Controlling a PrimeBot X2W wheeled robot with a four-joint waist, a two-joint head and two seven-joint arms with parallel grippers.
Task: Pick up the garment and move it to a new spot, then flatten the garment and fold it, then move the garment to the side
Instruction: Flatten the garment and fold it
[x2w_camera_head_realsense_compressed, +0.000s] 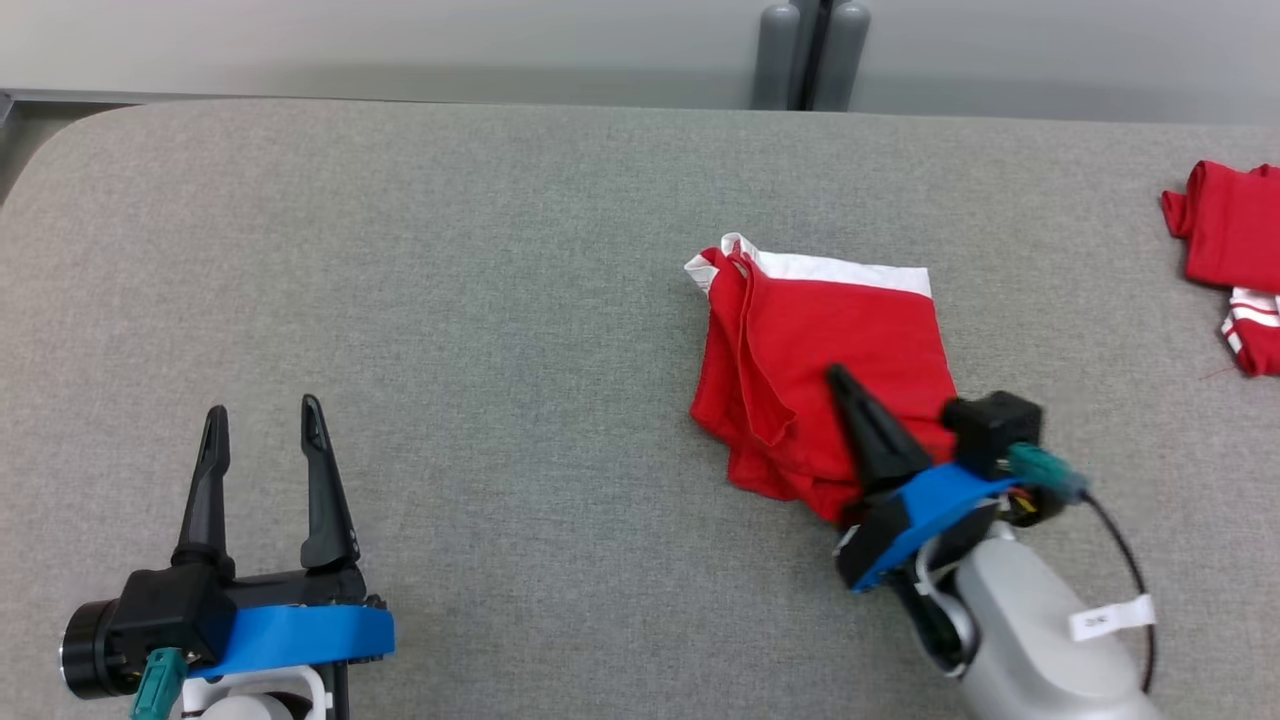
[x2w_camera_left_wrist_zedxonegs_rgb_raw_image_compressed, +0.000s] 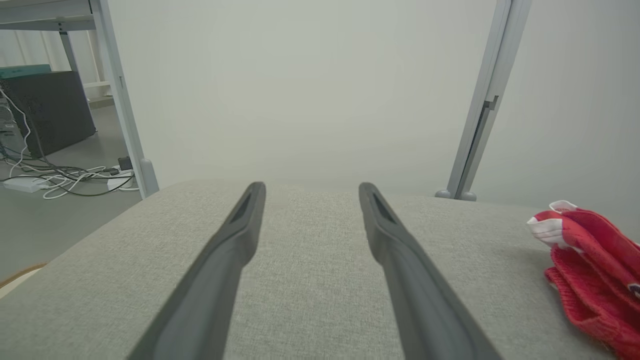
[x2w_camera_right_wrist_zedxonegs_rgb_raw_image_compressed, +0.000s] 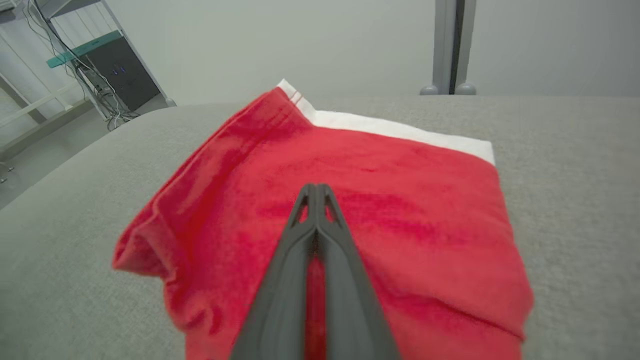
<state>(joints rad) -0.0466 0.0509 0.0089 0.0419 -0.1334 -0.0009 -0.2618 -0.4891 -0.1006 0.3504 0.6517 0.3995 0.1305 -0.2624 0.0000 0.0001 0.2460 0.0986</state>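
In the head view, the red garment (x2w_camera_head_realsense_compressed: 830, 330) lies bunched and partly folded on the grey table (x2w_camera_head_realsense_compressed: 500, 300), right of centre, with a white band along its far edge. The right gripper (x2w_camera_head_realsense_compressed: 838, 376) reaches in from the lower right, tilted left over the garment's near part, its fingers pressed together into one dark wedge. The left gripper (x2w_camera_head_realsense_compressed: 265, 405) rests well apart at the lower left, fingers spread and pointing up. Another red piece of clothing (x2w_camera_head_realsense_compressed: 1235, 250) is cut off by the right edge. In the left wrist view, the left gripper (x2w_camera_left_wrist_zedxonegs_rgb_raw_image_compressed: 310, 187) is held low above bare table (x2w_camera_left_wrist_zedxonegs_rgb_raw_image_compressed: 310, 280), fingers parted, and the garment (x2w_camera_left_wrist_zedxonegs_rgb_raw_image_compressed: 590, 260) is cropped at the right. In the right wrist view, the right gripper (x2w_camera_right_wrist_zedxonegs_rgb_raw_image_compressed: 315, 186) has its tips closed against each other over the garment (x2w_camera_right_wrist_zedxonegs_rgb_raw_image_compressed: 400, 200); whether cloth is caught between them cannot be told.
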